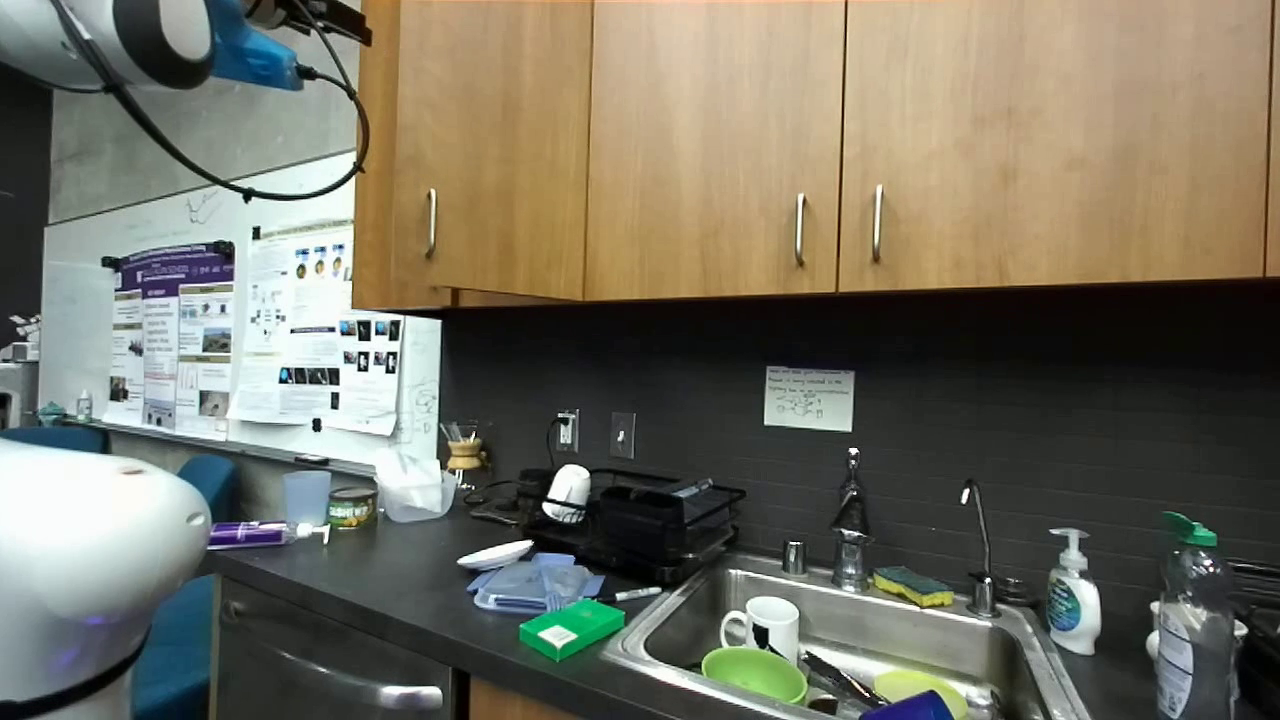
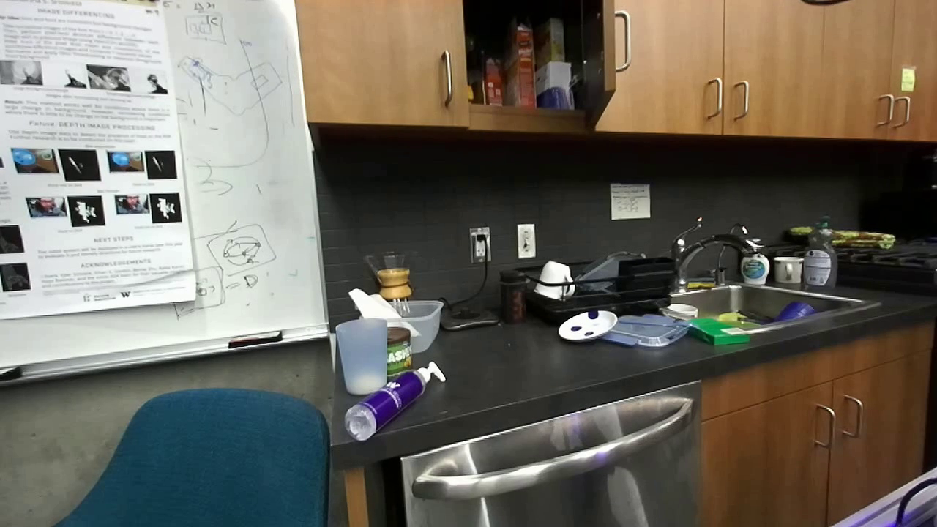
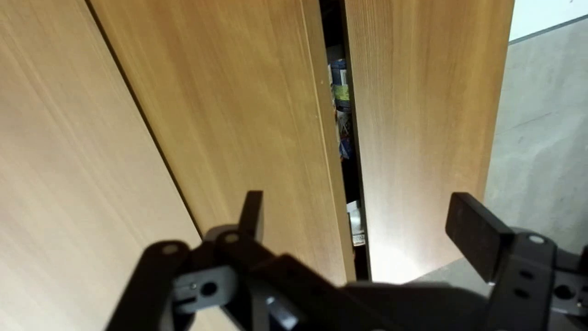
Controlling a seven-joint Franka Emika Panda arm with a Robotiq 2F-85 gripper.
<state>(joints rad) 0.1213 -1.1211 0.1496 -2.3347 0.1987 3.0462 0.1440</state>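
Note:
My gripper (image 3: 359, 204) is open in the wrist view, with its fingers spread wide and nothing between them. The fingers are in front of a wooden cabinet door (image 3: 248, 115) that stands ajar. A narrow dark gap runs between this door's edge and another wood panel (image 3: 427, 138). Packaged goods (image 3: 342, 92) show inside the gap. The ajar door shows in both exterior views (image 1: 490, 150) (image 2: 605, 66). Boxes (image 2: 520, 66) stand inside the open cabinet. My arm (image 1: 150, 40) is high at the upper left in an exterior view, where the gripper is largely cut off.
Below the cabinets, a dark counter (image 2: 498, 380) bears a purple pump bottle (image 2: 392, 402), a blue cup (image 2: 362, 355), a dish rack (image 1: 660, 520) and a green box (image 1: 571, 628). Dishes lie in the sink (image 1: 690, 590). A whiteboard (image 2: 241, 168) and a blue chair (image 2: 212, 454) are at the left.

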